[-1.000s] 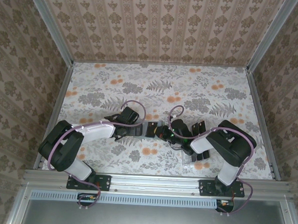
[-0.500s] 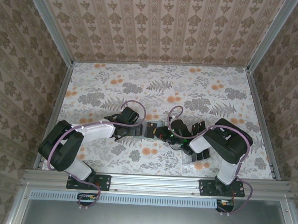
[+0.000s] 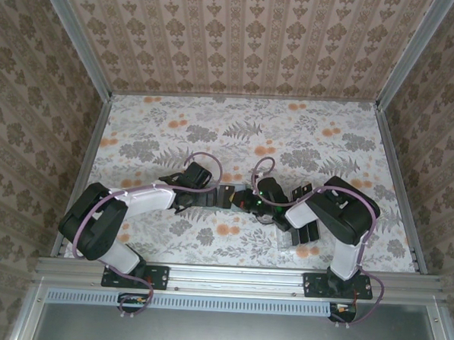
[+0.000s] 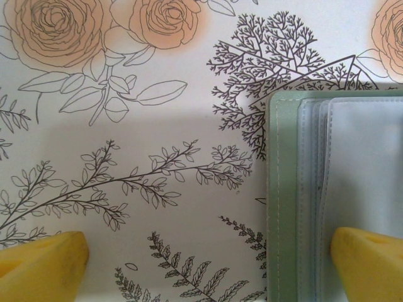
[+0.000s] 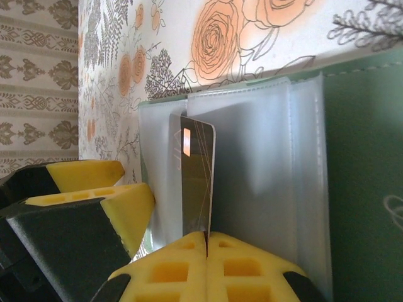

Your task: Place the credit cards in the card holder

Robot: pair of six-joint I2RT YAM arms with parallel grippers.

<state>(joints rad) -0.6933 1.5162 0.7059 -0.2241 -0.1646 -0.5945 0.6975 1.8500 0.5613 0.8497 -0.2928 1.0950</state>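
Note:
The card holder lies open on the floral table, its sage-green edge and grey-blue clear sleeves showing; in the top view it sits between the two grippers. My left gripper is open, one yellow finger over the sleeves and the other on the bare table. My right gripper is shut on a black credit card, held edge-on with its far end at the sleeves' mouth. In the top view my right gripper faces my left gripper. More black cards stand by my right arm.
A clear plastic slotted rack with black cards stands near the front right, under my right arm. Patterned walls close in the table on three sides. My left gripper's yellow fingers lie close beside the held card.
My right arm has moved a little to the left, bringing the card closer to the card holder. The left arm has stayed still.

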